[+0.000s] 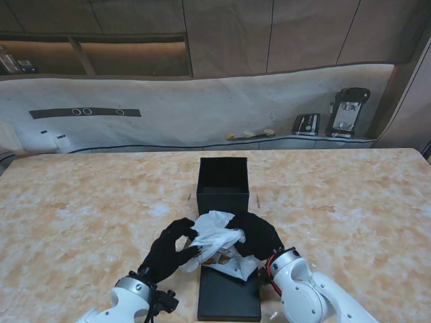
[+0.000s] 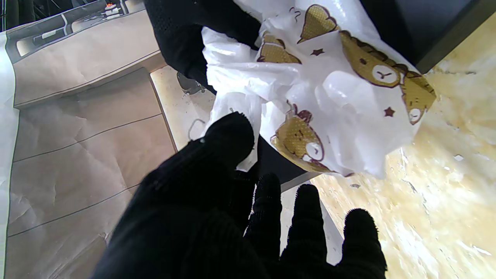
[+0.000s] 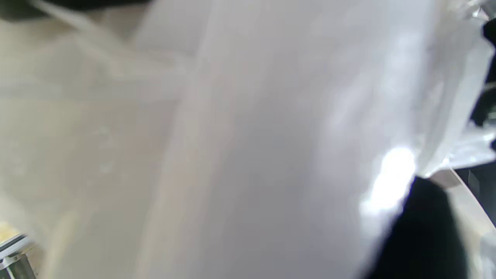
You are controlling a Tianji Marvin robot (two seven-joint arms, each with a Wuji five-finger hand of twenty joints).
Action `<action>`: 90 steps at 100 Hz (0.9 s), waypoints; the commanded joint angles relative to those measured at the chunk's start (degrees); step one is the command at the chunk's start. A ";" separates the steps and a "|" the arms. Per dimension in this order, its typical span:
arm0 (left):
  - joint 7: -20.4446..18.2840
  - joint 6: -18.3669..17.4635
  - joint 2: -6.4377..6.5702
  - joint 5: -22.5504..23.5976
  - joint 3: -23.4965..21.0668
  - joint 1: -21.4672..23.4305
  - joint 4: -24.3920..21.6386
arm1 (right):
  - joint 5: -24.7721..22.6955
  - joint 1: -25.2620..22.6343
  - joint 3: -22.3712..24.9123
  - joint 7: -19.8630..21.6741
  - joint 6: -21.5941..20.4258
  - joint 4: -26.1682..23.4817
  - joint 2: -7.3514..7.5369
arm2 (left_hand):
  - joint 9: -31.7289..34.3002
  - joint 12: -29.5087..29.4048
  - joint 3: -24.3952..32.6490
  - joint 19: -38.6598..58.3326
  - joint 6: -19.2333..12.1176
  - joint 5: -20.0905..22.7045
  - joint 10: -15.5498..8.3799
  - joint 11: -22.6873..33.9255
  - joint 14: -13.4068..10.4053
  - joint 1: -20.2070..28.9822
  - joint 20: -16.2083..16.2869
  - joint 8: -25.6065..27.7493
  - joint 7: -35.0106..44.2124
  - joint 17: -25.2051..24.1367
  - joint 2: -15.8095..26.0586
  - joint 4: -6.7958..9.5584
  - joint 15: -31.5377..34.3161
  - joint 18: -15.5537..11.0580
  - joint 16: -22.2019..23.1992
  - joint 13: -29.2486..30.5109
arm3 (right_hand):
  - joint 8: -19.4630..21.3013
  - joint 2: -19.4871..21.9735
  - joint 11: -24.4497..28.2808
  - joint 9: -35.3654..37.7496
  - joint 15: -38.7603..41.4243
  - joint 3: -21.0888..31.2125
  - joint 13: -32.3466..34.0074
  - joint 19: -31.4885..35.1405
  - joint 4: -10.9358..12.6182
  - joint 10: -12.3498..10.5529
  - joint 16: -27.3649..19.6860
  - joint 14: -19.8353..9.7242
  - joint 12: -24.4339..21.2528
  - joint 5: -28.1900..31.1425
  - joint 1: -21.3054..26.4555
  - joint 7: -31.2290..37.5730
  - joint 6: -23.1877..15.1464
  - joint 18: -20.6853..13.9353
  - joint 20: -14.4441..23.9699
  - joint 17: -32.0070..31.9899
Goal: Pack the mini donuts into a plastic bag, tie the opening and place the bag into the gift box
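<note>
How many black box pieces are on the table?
2. The open box stands farther from me, past the bag. The flat lid lies nearer to me, partly under the bag, which only the right hand holds.

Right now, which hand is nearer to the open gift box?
Right. The right hand grips the bag just in front of the box, almost at its near wall. The left hand is at the bag's other side, nearer to me and farther left.

Black knit gloves cover each hand (image 1: pixel 168 250); forearms are glossy white (red cable at right wrist).
</note>
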 commanded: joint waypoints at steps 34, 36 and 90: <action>-2.85 -3.59 0.64 0.00 -2.49 2.18 -1.35 | 4.20 -5.32 3.71 -2.65 -2.67 -7.13 -1.43 | -1.46 -3.38 4.09 -1.32 -3.33 0.64 -0.65 -2.01 -0.80 -1.25 -0.84 -4.91 -6.21 -0.70 -5.07 -2.14 -1.65 -0.88 -4.10 -0.99 | 7.74 -3.58 3.53 9.17 6.16 7.99 6.86 9.17 -2.99 0.86 2.48 5.63 6.03 12.38 7.17 8.97 2.54 -4.27 -0.20 7.88; -3.01 -3.63 0.68 0.00 -2.63 2.27 -1.42 | 4.03 -5.44 3.85 -2.83 -2.90 -7.30 -1.43 | -1.48 -3.63 4.05 -1.51 -3.45 0.50 -0.56 -2.29 -0.79 -1.45 -1.01 -5.01 -6.56 -0.88 -5.43 -2.26 -1.79 -0.62 -4.31 -0.96 | 8.43 -3.69 3.65 9.21 6.28 8.17 6.76 9.75 -3.03 0.85 2.65 5.65 6.26 12.62 7.21 8.88 2.46 -4.93 0.62 7.85; -12.21 -12.40 2.80 -2.56 -7.53 4.17 -0.58 | 3.90 -7.77 7.00 -4.81 -5.49 -12.68 -1.75 | -3.44 -11.43 -21.63 -5.53 -5.15 -4.34 0.10 -16.13 -0.47 -6.91 -14.52 -13.24 -30.69 -0.02 4.67 1.75 -11.63 0.76 -14.09 -2.37 | 11.01 -4.79 4.97 10.13 7.24 9.49 6.96 11.80 -3.39 1.18 3.95 6.35 7.27 13.63 7.83 8.37 3.32 -8.46 7.15 10.04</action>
